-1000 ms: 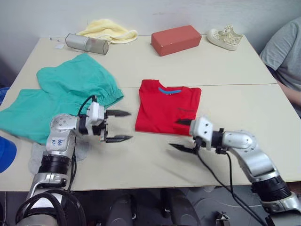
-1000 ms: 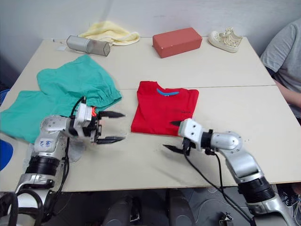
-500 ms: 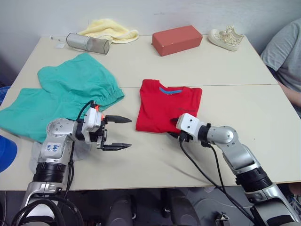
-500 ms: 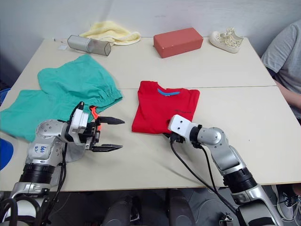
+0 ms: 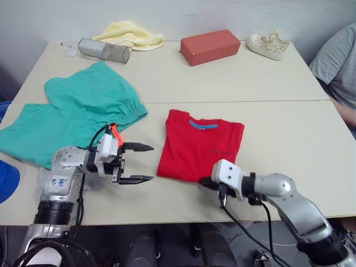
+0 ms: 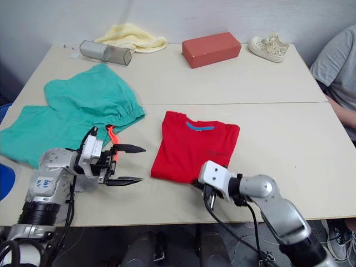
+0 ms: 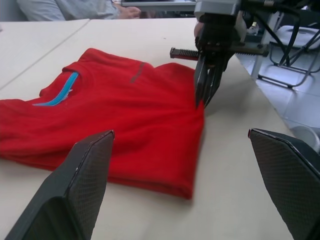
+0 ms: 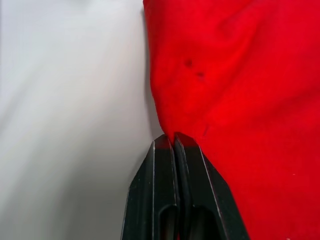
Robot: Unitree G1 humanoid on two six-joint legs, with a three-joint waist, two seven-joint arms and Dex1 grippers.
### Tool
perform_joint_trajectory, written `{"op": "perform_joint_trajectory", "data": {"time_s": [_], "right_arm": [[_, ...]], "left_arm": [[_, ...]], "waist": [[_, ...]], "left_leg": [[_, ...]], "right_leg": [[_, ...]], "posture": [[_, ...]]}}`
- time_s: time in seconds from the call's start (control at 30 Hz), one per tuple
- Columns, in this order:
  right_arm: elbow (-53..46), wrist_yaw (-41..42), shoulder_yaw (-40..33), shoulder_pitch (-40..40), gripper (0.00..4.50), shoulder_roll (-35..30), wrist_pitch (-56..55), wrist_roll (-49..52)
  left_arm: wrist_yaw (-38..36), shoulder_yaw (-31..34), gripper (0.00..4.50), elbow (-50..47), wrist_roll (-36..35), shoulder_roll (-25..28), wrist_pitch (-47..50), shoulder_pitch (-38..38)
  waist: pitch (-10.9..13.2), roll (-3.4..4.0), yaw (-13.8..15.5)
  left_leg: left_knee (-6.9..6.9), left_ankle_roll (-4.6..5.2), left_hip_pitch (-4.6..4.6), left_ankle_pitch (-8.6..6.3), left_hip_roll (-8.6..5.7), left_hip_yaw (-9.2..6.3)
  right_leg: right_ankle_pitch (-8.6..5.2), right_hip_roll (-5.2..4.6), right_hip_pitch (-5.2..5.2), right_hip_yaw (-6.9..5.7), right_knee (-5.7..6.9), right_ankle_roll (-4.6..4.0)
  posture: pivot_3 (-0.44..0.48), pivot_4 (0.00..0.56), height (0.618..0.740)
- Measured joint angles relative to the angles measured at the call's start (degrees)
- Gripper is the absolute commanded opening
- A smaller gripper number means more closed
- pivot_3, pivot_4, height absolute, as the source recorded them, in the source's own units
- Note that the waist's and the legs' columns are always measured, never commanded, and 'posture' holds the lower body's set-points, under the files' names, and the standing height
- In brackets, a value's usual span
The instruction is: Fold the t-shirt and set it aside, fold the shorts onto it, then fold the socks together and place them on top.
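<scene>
The red t-shirt [image 5: 200, 146] lies folded in the middle of the table, blue neck band facing the far side. My right gripper [image 5: 207, 181] is shut on its near edge, pinching the red cloth between its black fingers [image 8: 165, 150]. My left gripper [image 5: 149, 163] hovers open just left of the t-shirt, holding nothing. The teal shorts [image 5: 78, 105] are spread out at the left, with the orange drawstring [image 5: 115, 133] showing by my left wrist. A grey patch of the socks [image 5: 39, 186] lies mostly hidden under my left arm.
Along the far edge sit a silver case [image 5: 103, 51], a pale yellow cloth [image 5: 129, 33], a red-brown block [image 5: 209, 47] and a white sneaker [image 5: 268, 44]. A person in a grey shirt [image 5: 336, 61] sits at the right. A blue object [image 5: 6, 181] shows at the left edge.
My right gripper went from open to shut on the t-shirt's near edge, and the t-shirt has slid toward the table's near edge. The left gripper stayed open, about where it was.
</scene>
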Motion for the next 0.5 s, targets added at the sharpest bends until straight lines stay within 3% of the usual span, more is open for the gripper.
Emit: {"op": "perform_joint_trajectory", "data": {"time_s": [0.2, 0.23, 0.3, 0.43, 0.5], "right_arm": [[-5.76, -0.10, -3.98, 9.00, 0.02, -3.47, -0.34, 3.14], [-5.71, -0.18, -4.67, 9.71, 0.20, -3.47, -0.45, 3.42], [-5.70, 0.34, -5.54, 10.84, 0.62, -3.49, -1.22, 4.86], [-4.86, 2.34, -8.31, 13.22, 2.04, -3.11, -6.85, 7.45], [-5.21, 6.31, -13.01, 15.97, 2.69, -3.60, -8.45, 13.74]], "left_arm": [[0.88, 2.01, 4.50, -6.07, -2.21, 2.33, 3.59, 5.78], [1.03, 2.05, 4.50, -6.60, -2.43, 2.42, 3.93, 6.17], [1.00, 2.04, 4.50, -7.26, -2.49, 2.56, 4.28, 6.77], [0.77, 1.88, 4.50, -8.49, -2.67, 3.52, 5.80, 6.80], [0.60, 1.61, 4.50, -9.14, -3.38, 4.03, 7.84, 6.47]], "waist": [[0.03, -0.13, 0.09], [0.02, -0.14, 0.11], [0.02, -0.14, 0.13], [0.03, -0.15, 0.12], [0.03, -0.14, 0.24]], "left_leg": [[-0.01, 0.08, 0.04, -0.02, -0.02, -0.08], [-0.01, 0.10, 0.04, -0.02, -0.02, -0.09], [-0.02, 0.11, 0.04, -0.01, -0.02, -0.11], [-0.04, 0.12, 0.03, -0.02, -0.02, -0.15], [-0.07, 0.14, 0.03, -0.04, -0.02, -0.18]], "right_leg": [[0.02, -0.02, 0.09, -0.05, -0.08, -0.03], [0.04, -0.02, 0.12, -0.06, -0.12, -0.05], [0.06, -0.01, 0.13, -0.08, -0.18, -0.08], [0.06, 0.00, 0.17, -0.12, -0.23, -0.08], [0.07, 0.02, 0.19, -0.14, -0.26, -0.05]], "posture": [[0.000, 0.150, 0.740], [0.000, 0.150, 0.740], [0.000, 0.150, 0.740], [0.000, 0.150, 0.740], [0.000, 0.150, 0.740]]}}
